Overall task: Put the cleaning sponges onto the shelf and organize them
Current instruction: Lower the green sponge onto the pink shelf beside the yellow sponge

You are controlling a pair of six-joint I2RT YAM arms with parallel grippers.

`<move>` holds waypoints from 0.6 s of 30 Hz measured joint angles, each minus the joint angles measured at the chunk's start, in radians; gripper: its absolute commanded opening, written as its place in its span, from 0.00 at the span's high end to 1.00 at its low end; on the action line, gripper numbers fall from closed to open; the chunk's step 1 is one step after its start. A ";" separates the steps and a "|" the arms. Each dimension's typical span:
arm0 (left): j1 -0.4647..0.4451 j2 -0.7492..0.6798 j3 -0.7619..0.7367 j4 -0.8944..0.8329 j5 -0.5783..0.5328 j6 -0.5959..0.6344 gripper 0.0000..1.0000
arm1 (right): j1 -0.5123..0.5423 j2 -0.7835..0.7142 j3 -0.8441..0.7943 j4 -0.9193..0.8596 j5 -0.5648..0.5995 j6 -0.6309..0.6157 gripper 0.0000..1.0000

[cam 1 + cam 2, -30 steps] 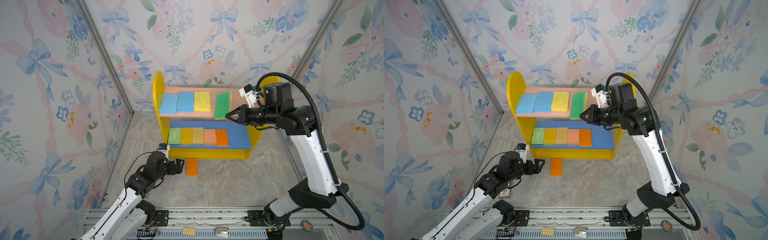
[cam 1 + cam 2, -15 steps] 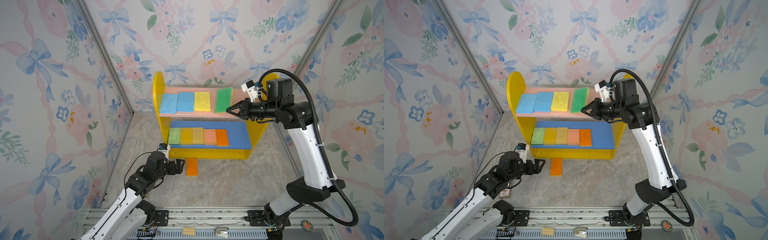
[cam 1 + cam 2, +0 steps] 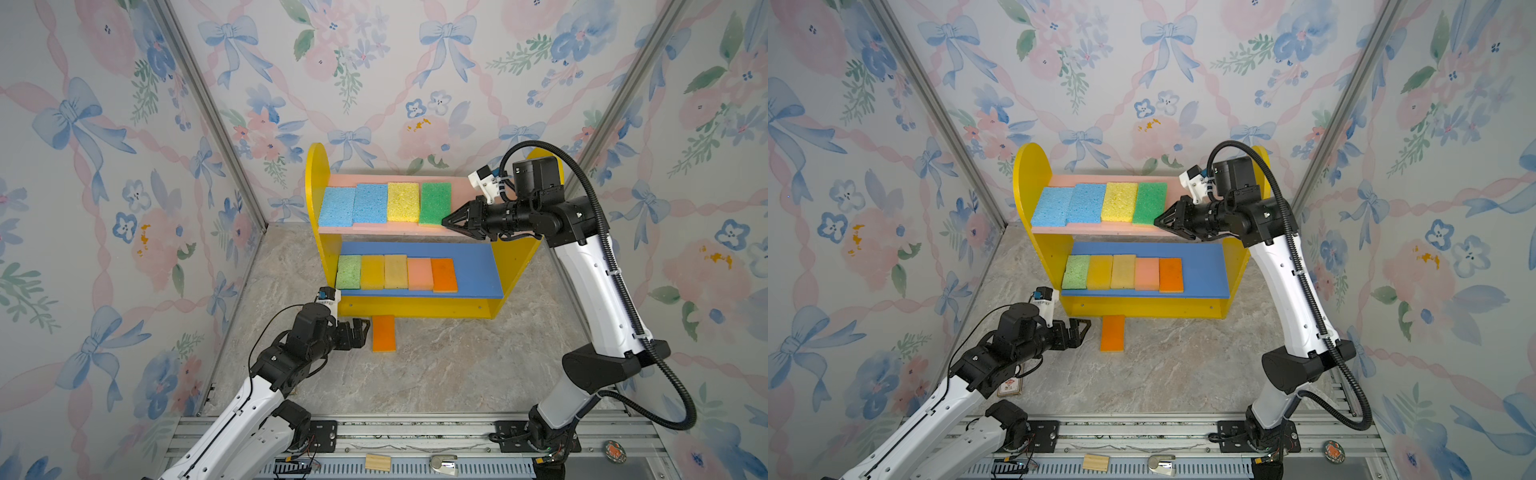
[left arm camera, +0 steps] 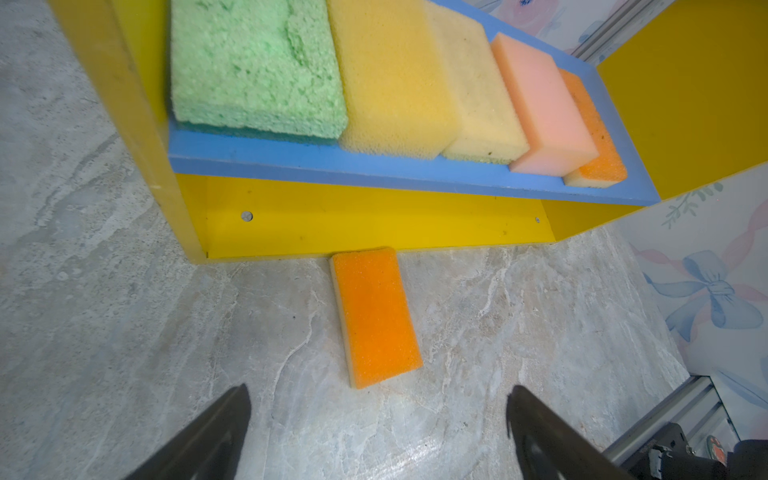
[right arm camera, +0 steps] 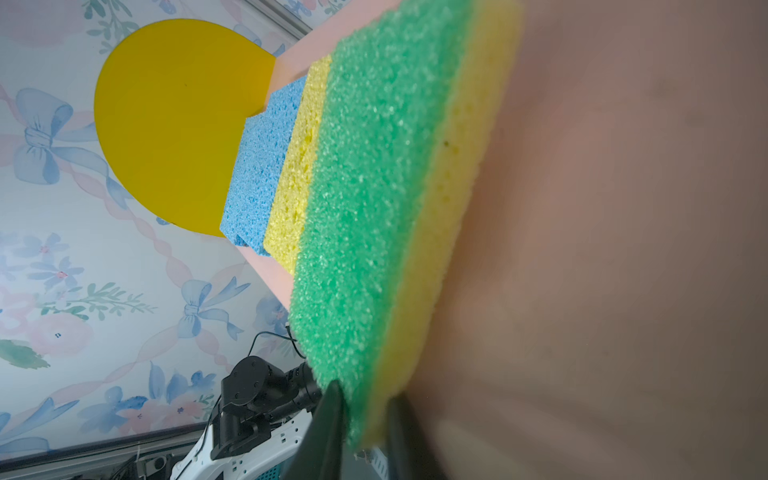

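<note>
The green sponge [image 3: 435,203] lay flat on the pink upper board [image 3: 460,195] of the shelf [image 3: 316,174], fourth in its row. It touched the yellow sponge [image 3: 403,202] at its 9 o'clock, with two blue sponges [image 3: 370,203] beyond. A second earlier it had sat tilted in the right tool [image 3: 444,223], overhanging the board's front edge; now it was squared with its neighbours. The right tool, reaching in from 3 o'clock, held its jaws narrow astride the sponge's near corner. The right wrist view showed a finger on each face, but whether they pinched the foam or had just let go could not be told.

Five more sponges [image 3: 395,272] sat side by side on the blue lower board [image 3: 478,270], making nine shelved. The last, an orange sponge [image 3: 383,333], lay on the surface [image 3: 457,365] at the shelf's 6 o'clock, close against its base. The left tool [image 3: 365,332], unmoved over that second, waited just beside it at 9 o'clock, jaws spread wide and empty. What likely remained was to free the green sponge, then lift the orange one to the open space at the 3 o'clock end of either board.
</note>
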 measured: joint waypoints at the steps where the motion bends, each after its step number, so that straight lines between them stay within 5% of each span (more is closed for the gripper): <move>1: 0.000 0.000 0.000 0.000 0.000 0.000 0.02 | -0.001 0.000 0.003 0.006 -0.002 -0.004 0.61; 12: 0.000 0.000 0.000 0.000 0.000 0.000 0.02 | -0.003 -0.016 0.010 0.008 0.025 -0.043 0.42; 18: 0.000 0.000 0.000 0.000 0.000 0.000 0.02 | -0.003 -0.038 0.004 -0.012 0.063 -0.071 0.40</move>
